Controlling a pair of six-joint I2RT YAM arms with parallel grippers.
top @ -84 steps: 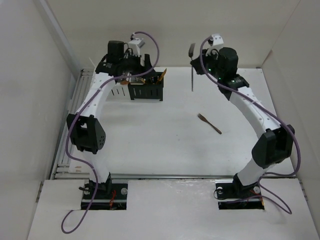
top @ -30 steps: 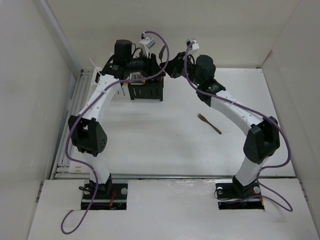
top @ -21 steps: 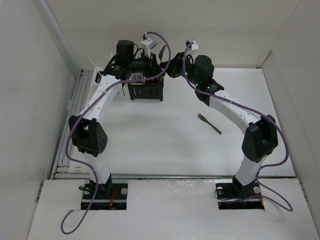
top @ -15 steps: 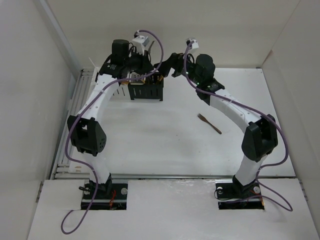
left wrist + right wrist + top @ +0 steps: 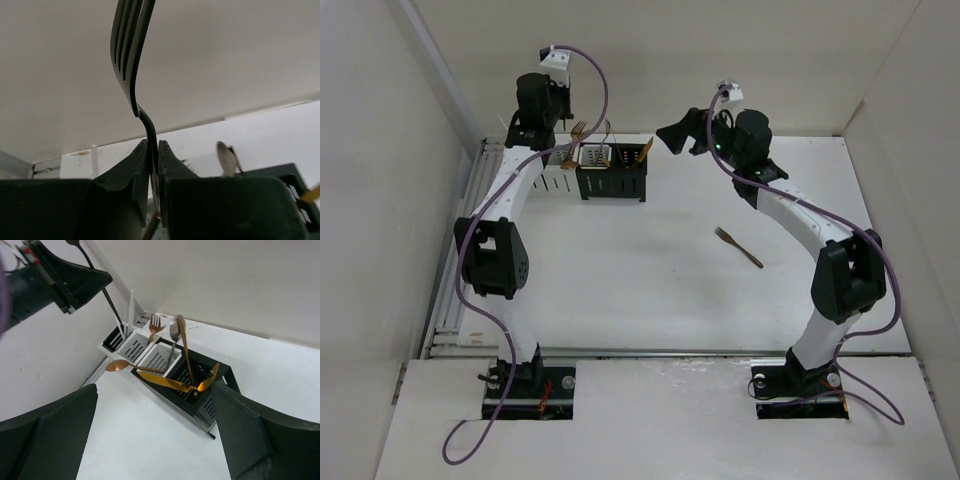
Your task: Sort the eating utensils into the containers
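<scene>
- Over the white caddies (image 5: 131, 346), my left gripper (image 5: 151, 150) is clamped tight on a dark fork (image 5: 131, 55), tines up. The pinch sits on the thin neck, so the fork could swivel or slip if I move it fast.
- Its lower end seems to reach the end white compartment beside the white chopstick (image 5: 131, 307), but I can't be sure it is inside. Letting go too soon would drop it outside.
- A copper spoon (image 5: 118, 365) and gold pieces (image 5: 170, 382) lean out low around the black caddies (image 5: 202, 410); a careless pass could tip them out.
- My right gripper (image 5: 677, 134) hangs with its fingers wide apart and empty. The loose fork (image 5: 738, 247) lies on the table (image 5: 650, 300), well apart from it, and a shallow grab might skid it.
</scene>
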